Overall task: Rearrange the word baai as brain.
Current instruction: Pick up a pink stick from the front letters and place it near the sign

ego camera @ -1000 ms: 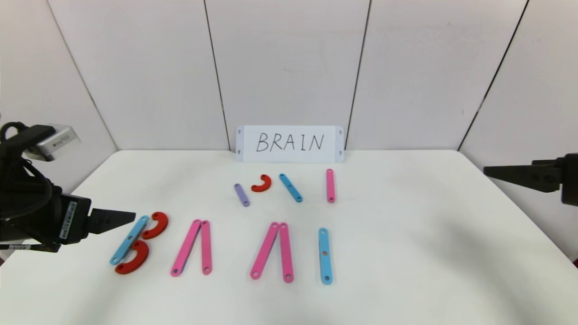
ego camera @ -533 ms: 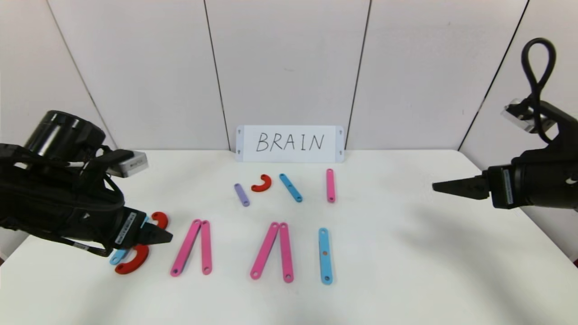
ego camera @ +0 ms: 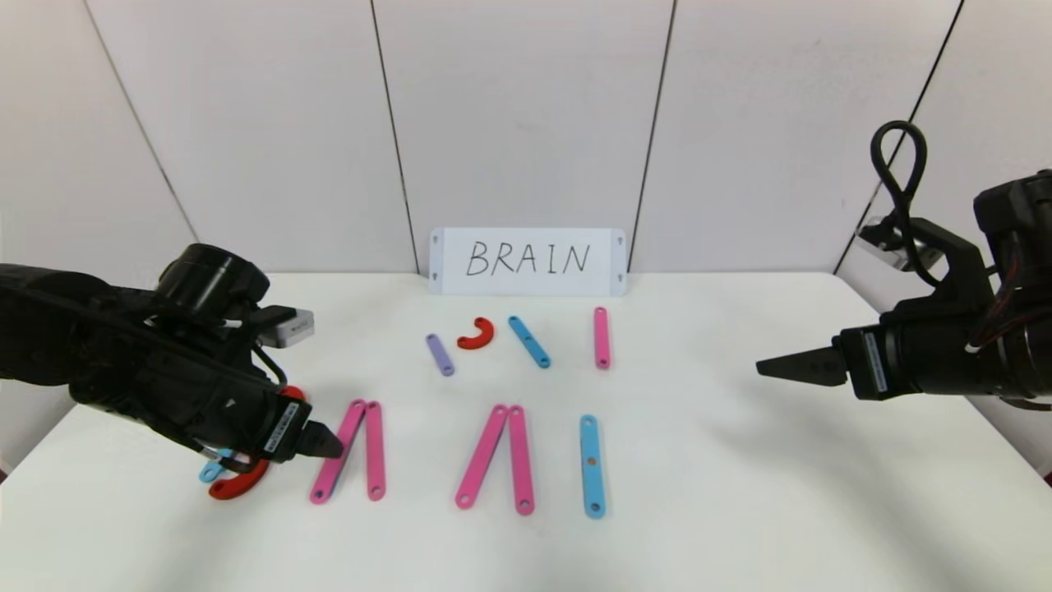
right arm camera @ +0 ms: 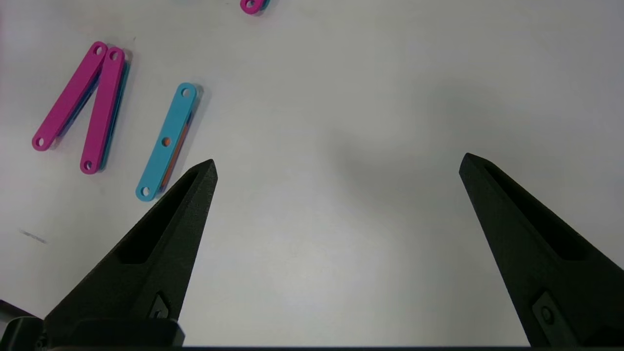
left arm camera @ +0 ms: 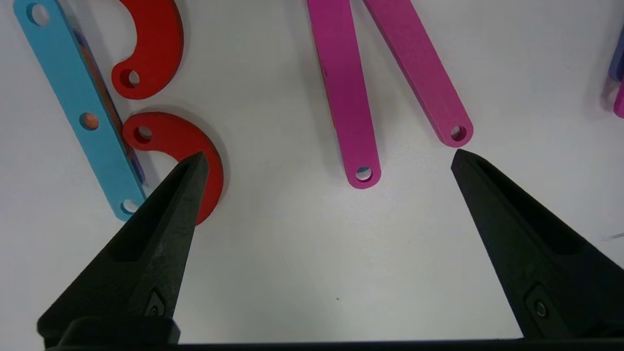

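1. Here we see the white bench (ego camera: 740,493) carrying everything, with a white card (ego camera: 528,261) lettered BRAIN standing at the middle of its far edge.
2. Our left claw (ego camera: 325,444) hangs low near the bench's left edge, its jaws spread wide and holding nothing, one tip over a red curve (left arm camera: 180,146), the other just beside the end of a pink strip (left arm camera: 419,68).
3. Our right claw (ego camera: 768,367) hovers above the right side of the bench, jaws likewise wide and empty.
4. The word baai (ego camera: 493,456) lies in a row along the near half: a blue strip (left arm camera: 78,107) with two red curves, two pairs of pink strips, then a lone blue strip (ego camera: 592,465).
5. Nearer the card lie smaller spare pieces: a purple strip (ego camera: 440,354), a red curve (ego camera: 477,335), a blue strip (ego camera: 528,341) and a pink strip (ego camera: 602,337).
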Robot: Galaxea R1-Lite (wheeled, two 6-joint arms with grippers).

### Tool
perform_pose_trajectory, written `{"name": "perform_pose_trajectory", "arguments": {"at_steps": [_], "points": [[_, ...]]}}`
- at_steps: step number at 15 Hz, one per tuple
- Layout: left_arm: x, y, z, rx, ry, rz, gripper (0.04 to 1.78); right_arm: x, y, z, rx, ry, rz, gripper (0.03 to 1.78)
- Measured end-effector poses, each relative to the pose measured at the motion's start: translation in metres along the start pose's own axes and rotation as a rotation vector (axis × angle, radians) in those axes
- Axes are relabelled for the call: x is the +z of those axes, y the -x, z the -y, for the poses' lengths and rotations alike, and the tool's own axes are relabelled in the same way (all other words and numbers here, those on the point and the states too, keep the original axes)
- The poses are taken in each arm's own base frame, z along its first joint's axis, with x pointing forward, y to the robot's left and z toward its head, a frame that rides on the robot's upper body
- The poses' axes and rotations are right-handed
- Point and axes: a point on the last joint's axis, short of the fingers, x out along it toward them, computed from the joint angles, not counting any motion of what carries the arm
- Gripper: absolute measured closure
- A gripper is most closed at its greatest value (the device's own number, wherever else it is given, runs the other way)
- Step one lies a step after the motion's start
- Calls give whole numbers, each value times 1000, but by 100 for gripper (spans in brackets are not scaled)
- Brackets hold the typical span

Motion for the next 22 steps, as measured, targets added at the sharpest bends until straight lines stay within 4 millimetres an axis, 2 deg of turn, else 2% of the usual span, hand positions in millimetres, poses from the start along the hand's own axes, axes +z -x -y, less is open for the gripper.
{"name": "perform_pose_trajectory", "arguments": {"at_steps": [4,9,22], "points": [[5,-21,4,43,36,-20,8,-1,-2,0,1,2,-10,7],[7,-37,6,77,63,-31,8,-3,-4,0,1,4,-17,7],[7,-54,5,99,73,-60,9,-3,-4,0,-2,3,-18,7]]}}
